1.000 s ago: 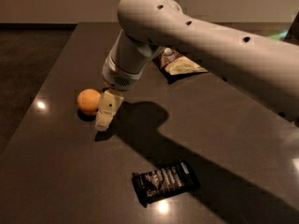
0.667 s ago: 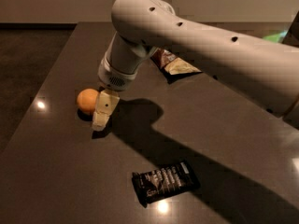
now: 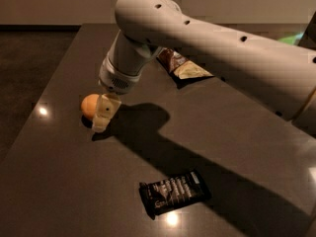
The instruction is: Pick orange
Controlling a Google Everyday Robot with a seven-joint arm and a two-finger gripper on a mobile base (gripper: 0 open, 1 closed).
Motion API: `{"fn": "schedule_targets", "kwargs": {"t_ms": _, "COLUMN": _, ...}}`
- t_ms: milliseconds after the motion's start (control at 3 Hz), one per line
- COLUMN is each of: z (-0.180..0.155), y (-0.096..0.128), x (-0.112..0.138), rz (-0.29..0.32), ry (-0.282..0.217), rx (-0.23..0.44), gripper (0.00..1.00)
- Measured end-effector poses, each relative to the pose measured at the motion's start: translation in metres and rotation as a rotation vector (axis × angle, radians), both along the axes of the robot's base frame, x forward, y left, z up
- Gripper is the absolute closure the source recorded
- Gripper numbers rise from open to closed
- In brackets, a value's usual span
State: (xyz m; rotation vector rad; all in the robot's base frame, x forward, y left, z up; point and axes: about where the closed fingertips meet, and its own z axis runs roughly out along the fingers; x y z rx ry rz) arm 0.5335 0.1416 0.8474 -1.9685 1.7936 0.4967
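The orange point(image 3: 88, 104) is a small round fruit lying on the dark table point(image 3: 59, 181), left of centre. My gripper point(image 3: 101, 117) hangs from the big white arm point(image 3: 207, 48) and points down at the table. It sits right against the orange's right side and covers part of it. The orange rests on the table.
A black snack bar wrapper point(image 3: 173, 192) lies near the front of the table. A brown and yellow chip bag point(image 3: 181, 67) lies at the back, partly behind the arm. The table's left edge point(image 3: 37, 102) drops to a dark floor.
The arm has moved left, bringing my gripper from just right of the orange to overlapping its right side. The orange, wrapper and bag have not moved.
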Motion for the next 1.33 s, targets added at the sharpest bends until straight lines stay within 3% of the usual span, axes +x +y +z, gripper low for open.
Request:
{"fn": "schedule_targets", "kwargs": {"t_ms": 1000, "z": 0.018, "y": 0.0, "x": -0.011, "rz": 0.04, "ry": 0.027, "rx": 0.039, "gripper": 0.87}}
{"fn": "schedule_targets", "kwargs": {"t_ms": 1333, "z": 0.041, "y": -0.015, "x": -0.012, "rz": 0.03, "ry": 0.028, "rx": 0.051, "gripper": 1.0}}
